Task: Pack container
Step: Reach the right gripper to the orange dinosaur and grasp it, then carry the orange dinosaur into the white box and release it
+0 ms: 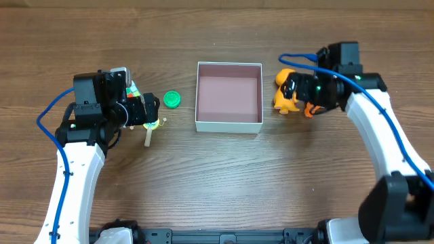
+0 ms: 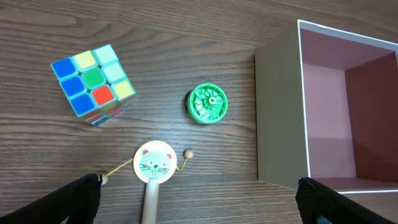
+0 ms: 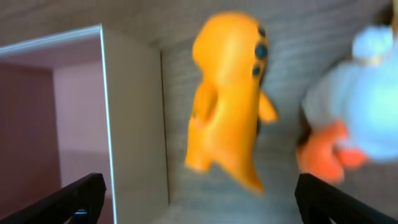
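Right hand (image 3: 199, 186) sits closest, fingers wide apart w/ nothing btwn them; left hand (image 2: 199, 186) is spread the same, empty. Square white-walled cardboard box w/ pinkish inside (image 1: 228, 125) is mid-surface btwn my arms, nothing in it yet. Orange plastic-looking dinosaur toy (image 3: 227, 93) lies just beside its wall on my right, white duck toy w/ orange feet (image 3: 367, 118) next over. I'd centre over the dino's body, drop, close across the narrow torso, w/o nudging duck or wall.
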### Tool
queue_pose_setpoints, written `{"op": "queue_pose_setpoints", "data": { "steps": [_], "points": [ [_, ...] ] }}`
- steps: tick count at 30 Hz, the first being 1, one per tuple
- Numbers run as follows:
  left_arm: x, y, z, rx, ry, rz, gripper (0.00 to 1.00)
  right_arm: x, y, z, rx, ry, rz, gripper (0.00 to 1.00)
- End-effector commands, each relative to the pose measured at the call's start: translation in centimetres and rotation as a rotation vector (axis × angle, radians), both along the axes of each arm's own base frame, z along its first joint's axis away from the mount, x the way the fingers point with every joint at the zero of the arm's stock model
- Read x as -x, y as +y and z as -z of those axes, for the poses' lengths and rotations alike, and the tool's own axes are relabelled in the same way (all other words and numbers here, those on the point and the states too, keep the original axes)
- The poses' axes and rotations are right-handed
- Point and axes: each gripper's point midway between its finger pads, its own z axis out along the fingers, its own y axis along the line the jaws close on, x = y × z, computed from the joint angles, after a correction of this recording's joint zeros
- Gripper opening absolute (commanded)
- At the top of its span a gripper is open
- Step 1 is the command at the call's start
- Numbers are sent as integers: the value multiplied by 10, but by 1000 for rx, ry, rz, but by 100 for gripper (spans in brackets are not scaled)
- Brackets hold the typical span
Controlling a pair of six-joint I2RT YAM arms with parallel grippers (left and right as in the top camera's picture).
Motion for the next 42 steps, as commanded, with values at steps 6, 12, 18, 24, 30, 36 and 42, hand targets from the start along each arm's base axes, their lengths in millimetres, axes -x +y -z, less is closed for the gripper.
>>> {"op": "queue_pose_setpoints", "data": {
  "steps": [6, 12, 18, 24, 30, 36, 42],
  "points": [
    [-4, 0, -8, 0, -10, -8, 100, -35, -7, 17, 77, -32, 110, 94],
    [-4, 0, -7, 0, -10, -8, 100, -37, 8, 48, 86, 24, 73, 92],
    [-4, 0, -7, 0, -10, -8, 100, -40, 10, 73, 87, 67, 106, 76],
    [-4, 0, -7, 0, -10, -8, 100, -36, 10, 93, 93, 118, 110, 44],
    [-4, 0, -7, 0, -10, -8, 100, -31, 9, 57, 87, 77, 113, 19],
    [-4, 0, -7, 0, -10, -8, 100, -8, 20, -82, 55, -145, 92, 10],
    [-4, 0, -7, 0, -10, -8, 100, 35, 99, -136, -116, -230, -42, 10]
  ]
}}
